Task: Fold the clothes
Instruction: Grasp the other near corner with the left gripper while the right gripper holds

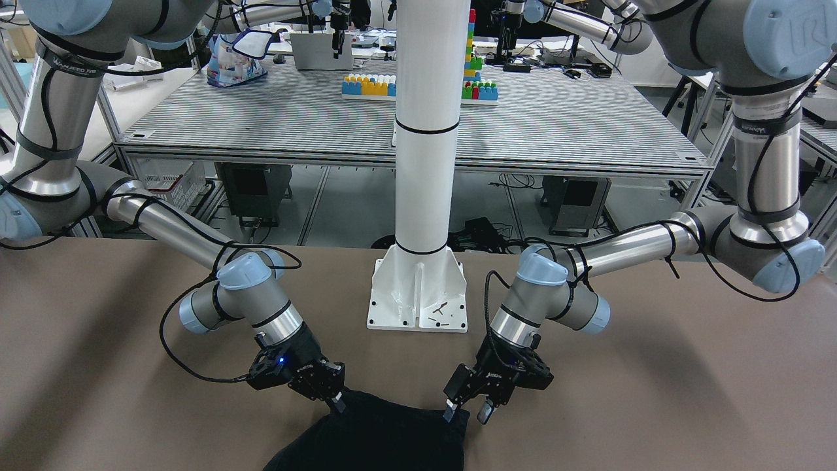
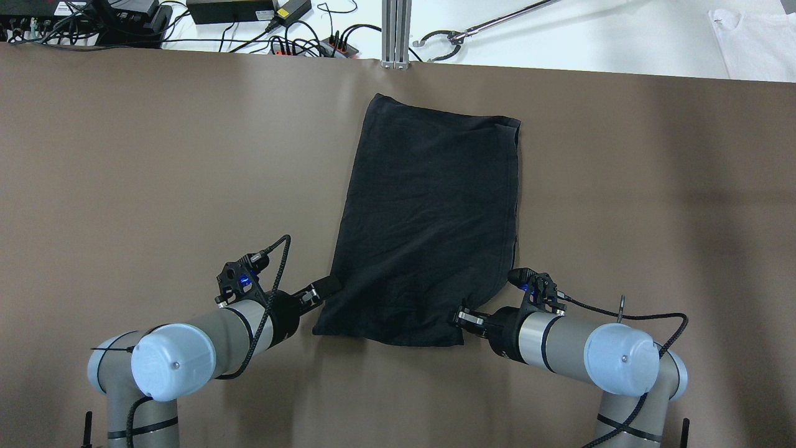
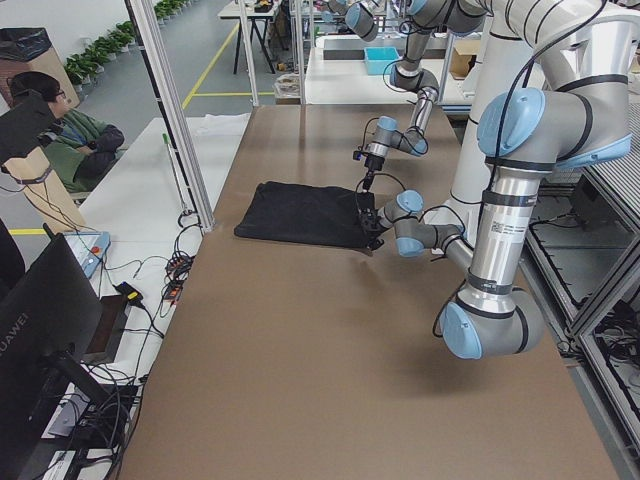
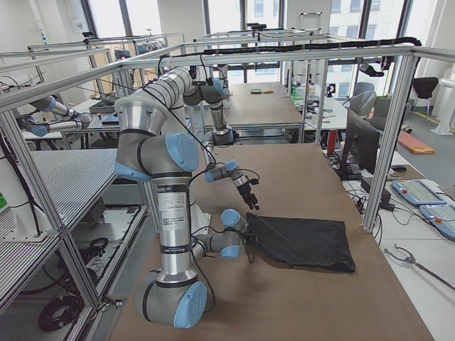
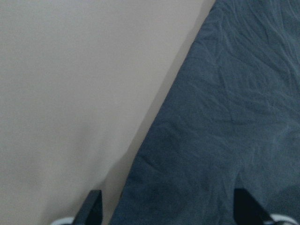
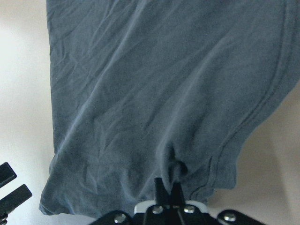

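Soft, limp clothes (image 2: 429, 211) want pinching at the overhead view's lower corners: right end effector (image 6: 169, 183) clamps one, left end effector (image 1: 468, 411) gapes open.

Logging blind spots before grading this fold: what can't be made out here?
Cloth: the front view's bottom edge cuts off most of it; its layer count shows in no view.
Left pincer: the left wrist view shows only fingertips at its bottom edge; contact with the cloth is unclear.
Right pincer: overhead, its dark tips merge with the cloth.
Side views: both pincers too small to judge.
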Controlling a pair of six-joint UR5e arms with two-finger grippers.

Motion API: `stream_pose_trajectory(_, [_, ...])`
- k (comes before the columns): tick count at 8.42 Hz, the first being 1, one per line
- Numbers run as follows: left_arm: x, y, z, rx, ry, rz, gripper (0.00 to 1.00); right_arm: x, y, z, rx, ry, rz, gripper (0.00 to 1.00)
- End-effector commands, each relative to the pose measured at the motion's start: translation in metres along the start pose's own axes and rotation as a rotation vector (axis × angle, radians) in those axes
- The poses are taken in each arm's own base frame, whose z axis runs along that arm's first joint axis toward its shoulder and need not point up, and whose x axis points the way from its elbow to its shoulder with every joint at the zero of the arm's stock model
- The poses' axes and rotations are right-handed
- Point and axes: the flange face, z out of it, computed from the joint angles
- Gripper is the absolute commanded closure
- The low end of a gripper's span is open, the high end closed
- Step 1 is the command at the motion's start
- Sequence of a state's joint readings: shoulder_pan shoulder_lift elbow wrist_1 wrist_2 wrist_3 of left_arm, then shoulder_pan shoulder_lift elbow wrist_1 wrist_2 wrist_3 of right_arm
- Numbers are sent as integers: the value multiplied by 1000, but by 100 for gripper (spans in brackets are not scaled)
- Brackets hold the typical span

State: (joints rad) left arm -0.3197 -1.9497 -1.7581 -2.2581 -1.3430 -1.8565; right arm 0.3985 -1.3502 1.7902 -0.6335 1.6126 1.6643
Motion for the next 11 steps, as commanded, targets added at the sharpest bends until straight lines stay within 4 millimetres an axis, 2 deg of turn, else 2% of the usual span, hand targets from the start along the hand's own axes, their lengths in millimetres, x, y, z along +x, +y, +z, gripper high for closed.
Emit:
stream_pose_trajectory(1, [-2, 7, 8, 1, -12, 5, 0, 0, 0, 0, 2, 0, -7, 100])
stream_pose_trajectory(2, [-3, 27, 8, -4, -6, 15, 0, -1, 0, 0, 2, -2, -8, 100])
stream_pose_trajectory(3, [1, 31, 12, -1, -4, 16, 0, -1, -1, 0, 3, -4, -7, 100])
stream_pose_trajectory(5, [-7, 31, 20, 7, -24, 21, 0, -2, -2, 0, 5, -4, -7, 100])
stream_pose_trajectory(10, [-13, 30, 24, 10, -35, 32, 0, -2, -2, 0, 5, -4, -7, 100])
stream_pose_trajectory(11, [-11, 30, 23, 11, -32, 32, 4, -1, -2, 0, 5, -2, -7, 100])
